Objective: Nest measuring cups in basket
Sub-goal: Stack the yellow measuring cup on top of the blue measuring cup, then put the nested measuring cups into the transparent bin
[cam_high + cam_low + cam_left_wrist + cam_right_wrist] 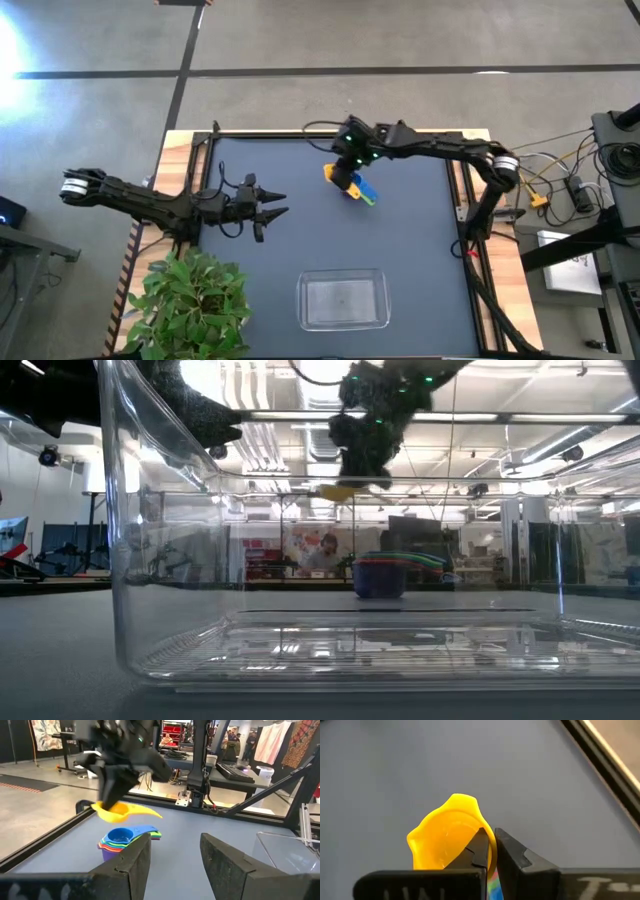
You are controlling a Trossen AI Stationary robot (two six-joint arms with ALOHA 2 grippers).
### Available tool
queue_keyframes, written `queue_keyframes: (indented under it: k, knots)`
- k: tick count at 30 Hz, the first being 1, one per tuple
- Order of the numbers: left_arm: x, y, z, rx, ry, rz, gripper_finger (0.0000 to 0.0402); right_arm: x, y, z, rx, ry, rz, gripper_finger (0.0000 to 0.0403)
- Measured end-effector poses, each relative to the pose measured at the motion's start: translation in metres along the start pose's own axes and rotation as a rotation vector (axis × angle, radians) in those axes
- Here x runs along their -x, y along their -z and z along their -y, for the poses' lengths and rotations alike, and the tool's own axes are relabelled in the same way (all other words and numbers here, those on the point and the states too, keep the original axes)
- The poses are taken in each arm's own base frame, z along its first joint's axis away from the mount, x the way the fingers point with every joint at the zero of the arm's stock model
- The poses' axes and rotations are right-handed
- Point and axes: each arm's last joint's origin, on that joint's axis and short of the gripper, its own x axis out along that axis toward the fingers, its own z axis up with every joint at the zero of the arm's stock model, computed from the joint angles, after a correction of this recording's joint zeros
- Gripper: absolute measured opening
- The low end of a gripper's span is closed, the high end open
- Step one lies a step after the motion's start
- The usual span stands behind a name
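The right gripper hangs above the far middle of the dark table, its two fingers pinched tight on the rim of a yellow measuring cup, which is lifted clear of the surface. Directly beneath it sits a stack of the remaining cups, nested with a blue one on top and their flat handles fanned to one side. The clear basket lies well apart from the gripper, at the near edge of the table. The left gripper waits off to the side, fingers spread and holding nothing. To do this step well, the thin rim grip probably calls for a level lowering onto the stack, since the cup could pivot or slip, and a low release inside the blue cup.
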Motion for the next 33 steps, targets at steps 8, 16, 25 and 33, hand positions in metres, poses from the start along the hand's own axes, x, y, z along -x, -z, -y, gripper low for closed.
queue_keyframes:
  k: [8, 16, 25, 33]
  knots:
    - [0.0, -0.001, 0.0, 0.013, 0.002, 0.012, 0.0154, 0.004, 0.05, 0.019, -0.11, 0.044, -0.054, 0.0009]
    - [0.0, -0.002, 0.0, 0.033, 0.003, 0.02, 0.0154, -0.009, 0.062, 0.04, -0.161, 0.073, -0.091, 0.0009]
    - [0.0, -0.002, 0.002, 0.03, 0.043, 0.015, 0.0154, -0.016, 0.064, 0.045, -0.173, 0.079, -0.115, 0.0033]
    - [0.0, -0.002, 0.002, 0.021, 0.042, 0.014, 0.0154, -0.01, 0.059, 0.044, -0.159, 0.084, -0.096, 0.0124]
